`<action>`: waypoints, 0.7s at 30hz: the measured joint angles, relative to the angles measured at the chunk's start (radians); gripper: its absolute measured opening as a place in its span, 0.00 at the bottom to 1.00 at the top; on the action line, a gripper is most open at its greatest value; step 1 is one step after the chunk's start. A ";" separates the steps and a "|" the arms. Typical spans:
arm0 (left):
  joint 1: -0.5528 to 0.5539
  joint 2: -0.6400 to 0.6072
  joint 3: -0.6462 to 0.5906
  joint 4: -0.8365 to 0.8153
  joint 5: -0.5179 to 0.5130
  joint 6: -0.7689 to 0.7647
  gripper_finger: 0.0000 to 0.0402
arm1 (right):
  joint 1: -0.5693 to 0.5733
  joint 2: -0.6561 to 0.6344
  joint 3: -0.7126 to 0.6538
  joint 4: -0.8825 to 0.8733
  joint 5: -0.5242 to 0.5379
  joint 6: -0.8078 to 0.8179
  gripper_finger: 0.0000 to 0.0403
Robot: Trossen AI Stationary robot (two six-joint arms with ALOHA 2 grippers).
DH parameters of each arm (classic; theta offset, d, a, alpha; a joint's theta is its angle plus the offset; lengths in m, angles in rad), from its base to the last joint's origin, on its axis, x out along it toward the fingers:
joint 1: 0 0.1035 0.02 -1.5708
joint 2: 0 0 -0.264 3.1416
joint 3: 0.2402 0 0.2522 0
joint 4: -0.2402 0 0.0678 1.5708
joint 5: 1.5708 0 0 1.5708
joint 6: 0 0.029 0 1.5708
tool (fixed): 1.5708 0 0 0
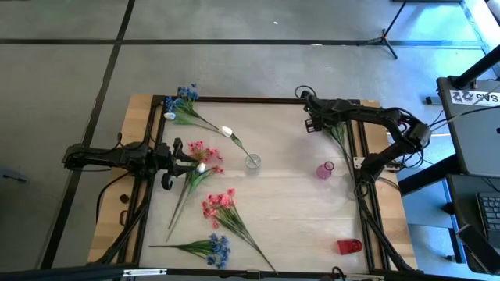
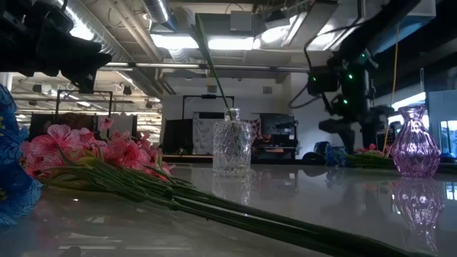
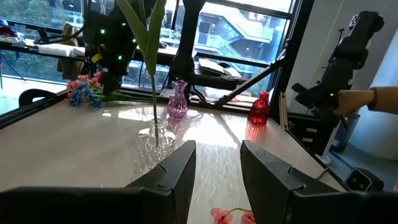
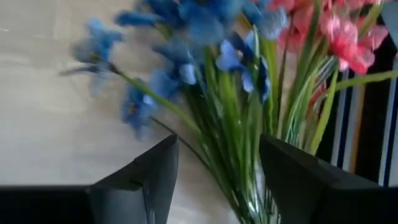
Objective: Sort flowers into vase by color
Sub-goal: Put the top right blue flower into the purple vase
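**Right end effector over a blue and pink bunch at the far right edge**

The right end effector (image 1: 314,119) is at the far right of the surface (image 1: 289,211). In its wrist view the two fingers (image 4: 149,180) stand apart with green stems (image 4: 239,155) between them, blue blooms (image 4: 186,62) and pink blooms (image 4: 339,37) just beyond; whether the fingers press the stems cannot be told.

The left end effector (image 1: 187,162) is at the left side, part open and empty, above a pink sprig (image 1: 205,152) and a white bud (image 1: 201,167) lying there. Its fingers (image 3: 180,171) point at the clear glass vase (image 1: 252,161), which stands near the middle and holds one white-bud stem (image 1: 227,132) leaning to the far left.

More flowers lie scattered on the surface: a blue bunch (image 1: 184,97) at the far left corner, a pink sprig (image 1: 221,204) nearer, and a blue sprig (image 1: 218,248) at the near edge. Their long stems do not cross the ground between the left arm and the clear vase. A purple vase (image 1: 324,170) stands right of the clear one, and a red vase (image 1: 349,246) stands at the near right. A person's hand (image 3: 385,99) shows in the room beyond the surface.
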 joint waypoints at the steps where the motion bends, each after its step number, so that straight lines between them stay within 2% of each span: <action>1: 0.000 0.000 0.000 0.000 0.000 0.000 0.31 | -0.006 0.000 -0.014 0.015 -0.008 -0.004 0.55; 5: 0.000 0.000 0.000 0.000 0.000 0.000 0.31 | -0.013 0.000 -0.068 0.080 -0.071 -0.009 0.55; 10: 0.000 0.000 0.000 0.000 0.000 0.000 0.31 | 0.009 0.000 -0.078 0.164 -0.294 -0.008 0.55; 13: 0.000 0.000 0.000 0.000 0.000 0.000 0.31 | 0.065 0.000 -0.073 0.228 -0.365 -0.009 0.55; 16: 0.000 0.000 0.000 0.000 0.000 0.000 0.31 | 0.131 0.000 -0.053 0.265 -0.364 -0.062 0.55; 21: 0.000 0.000 0.000 0.000 0.000 0.000 0.31 | 0.213 0.000 -0.027 0.240 -0.244 -0.263 0.55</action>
